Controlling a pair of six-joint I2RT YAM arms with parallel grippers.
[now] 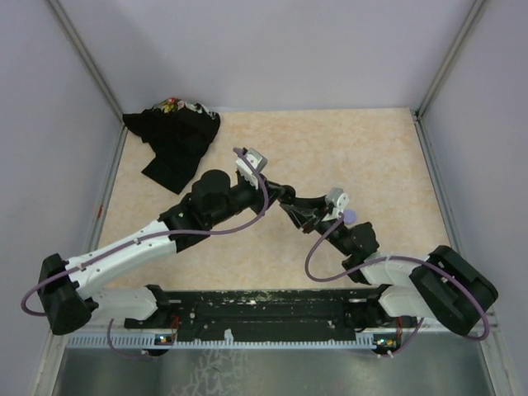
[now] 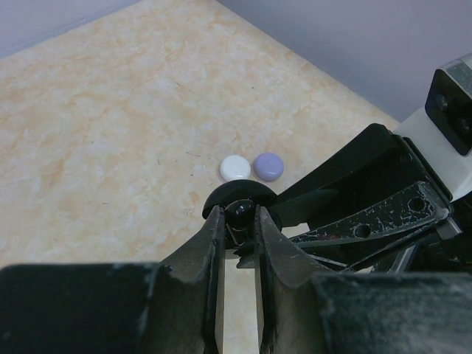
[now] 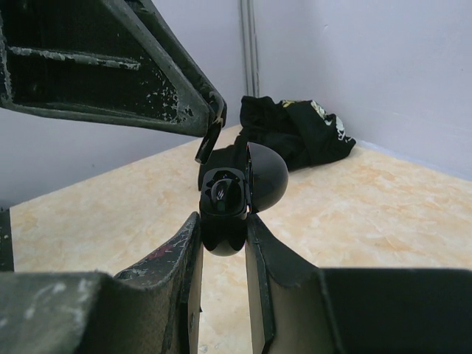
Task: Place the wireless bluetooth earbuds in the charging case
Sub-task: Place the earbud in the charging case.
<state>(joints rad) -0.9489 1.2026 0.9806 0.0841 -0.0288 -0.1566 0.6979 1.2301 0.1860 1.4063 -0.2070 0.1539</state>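
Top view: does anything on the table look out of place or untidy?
Yes: a black cloth lies crumpled in the far-left corner of the table. It seems to have no part in the task. Nothing looks spilled or broken.

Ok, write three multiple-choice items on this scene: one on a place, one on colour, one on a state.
1. Where on the table does the black cloth lie?
A. far left corner
B. near right corner
C. centre

2. The two discs lying side by side are:
A. red and green
B. a white disc and a lavender disc
C. both black

3. The charging case in the right gripper is:
A. lid shut
B. lid open
C. flat on the table

Key:
1 A, it sits top left in the overhead view.
2 B, the left wrist view shows both.
3 B, the lid stands swung aside, with the left gripper holding a dark earbud by it.
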